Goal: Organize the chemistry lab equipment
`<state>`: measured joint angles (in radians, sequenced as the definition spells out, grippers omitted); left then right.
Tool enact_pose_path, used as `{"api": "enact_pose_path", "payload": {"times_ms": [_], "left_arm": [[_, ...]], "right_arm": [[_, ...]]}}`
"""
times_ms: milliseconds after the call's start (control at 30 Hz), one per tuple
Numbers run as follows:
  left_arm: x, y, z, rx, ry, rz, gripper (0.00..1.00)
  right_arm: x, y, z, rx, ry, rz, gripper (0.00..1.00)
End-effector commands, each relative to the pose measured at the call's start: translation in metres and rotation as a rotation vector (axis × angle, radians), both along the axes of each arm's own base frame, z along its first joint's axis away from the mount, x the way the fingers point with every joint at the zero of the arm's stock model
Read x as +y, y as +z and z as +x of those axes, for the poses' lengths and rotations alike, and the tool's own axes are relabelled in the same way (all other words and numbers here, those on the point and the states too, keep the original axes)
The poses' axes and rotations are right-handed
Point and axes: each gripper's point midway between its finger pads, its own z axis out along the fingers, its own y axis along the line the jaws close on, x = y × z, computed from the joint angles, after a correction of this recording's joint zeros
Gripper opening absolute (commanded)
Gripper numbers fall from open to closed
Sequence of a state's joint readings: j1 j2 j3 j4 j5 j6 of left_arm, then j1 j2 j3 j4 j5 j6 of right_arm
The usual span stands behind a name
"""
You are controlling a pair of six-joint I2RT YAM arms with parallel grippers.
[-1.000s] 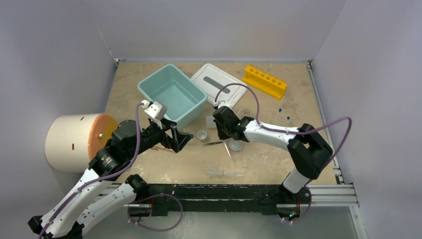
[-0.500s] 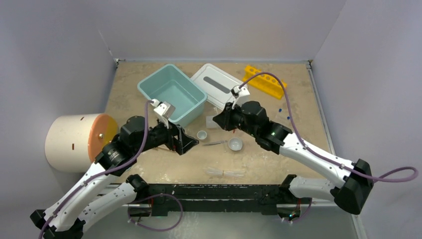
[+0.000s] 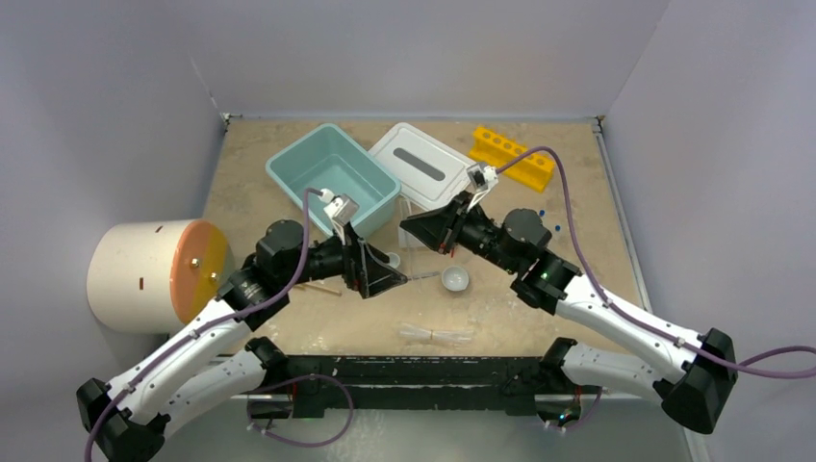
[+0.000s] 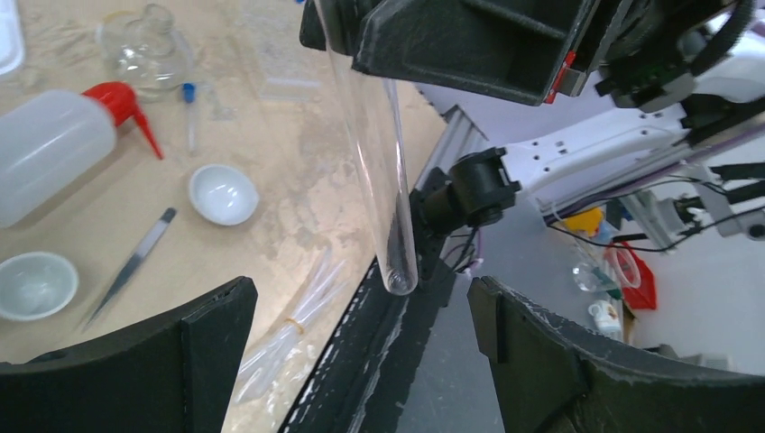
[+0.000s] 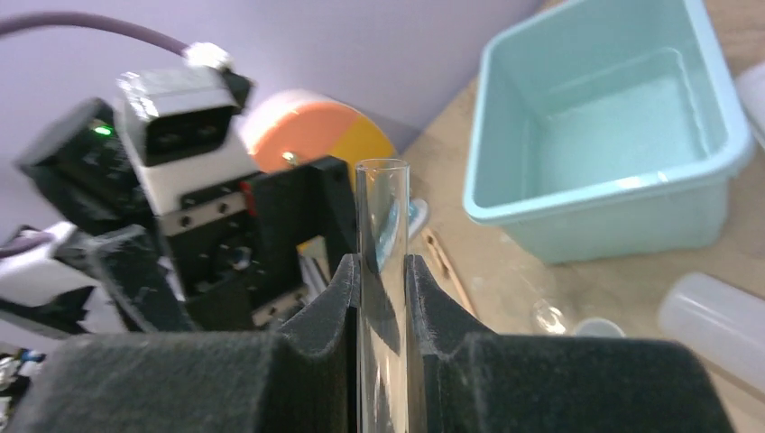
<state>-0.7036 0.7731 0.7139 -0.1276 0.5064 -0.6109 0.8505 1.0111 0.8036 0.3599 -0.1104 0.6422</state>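
My right gripper (image 5: 382, 271) is shut on a clear glass tube (image 5: 382, 194), which stands upright between its pads. In the left wrist view this tube (image 4: 379, 162) hangs down from the right gripper, and its rounded end sits level with the tips of my open left gripper (image 4: 361, 356), touching neither finger. The two grippers face each other above the table, left (image 3: 390, 276) and right (image 3: 416, 225). On the table lie a squeeze bottle (image 4: 50, 149) with a red nozzle, two white bowls (image 4: 223, 194) (image 4: 34, 284), tweezers (image 4: 131, 266) and a bundle of clear tubes (image 4: 289, 325).
A teal tub (image 3: 332, 183) stands at the back with its white lid (image 3: 423, 166) beside it. A yellow rack (image 3: 510, 156) is at the back right, with tiny blue pieces (image 3: 544, 214) near it. A cream cylinder (image 3: 144, 274) lies left. Wooden sticks (image 3: 318, 286) lie under the left arm.
The right arm has lifted off the table and swung round to face the left gripper, carrying the tube. The left gripper has moved right to meet it, jaws still wide.
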Motion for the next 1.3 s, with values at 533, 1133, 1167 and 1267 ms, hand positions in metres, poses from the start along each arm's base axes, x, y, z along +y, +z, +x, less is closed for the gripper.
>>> {"api": "enact_pose_path", "payload": {"times_ms": [533,1133,1167,1267], "left_arm": [[-0.025,0.081,-0.036,-0.114,-0.291,-0.433,0.77],[-0.029,0.077,-0.035,-0.109,-0.316,-0.439,0.21],[-0.029,0.077,-0.035,-0.108,-0.315,-0.438,0.17],[-0.028,0.076,-0.036,-0.114,-0.316,-0.433,0.08]], "right_arm": [[-0.014,0.11,-0.047,-0.163,0.17,0.477,0.06],[-0.012,0.102,-0.042,-0.135,0.157,0.499,0.06],[-0.012,0.101,-0.042,-0.133,0.158,0.496,0.06],[-0.011,0.098,-0.042,-0.129,0.161,0.491,0.08]]}}
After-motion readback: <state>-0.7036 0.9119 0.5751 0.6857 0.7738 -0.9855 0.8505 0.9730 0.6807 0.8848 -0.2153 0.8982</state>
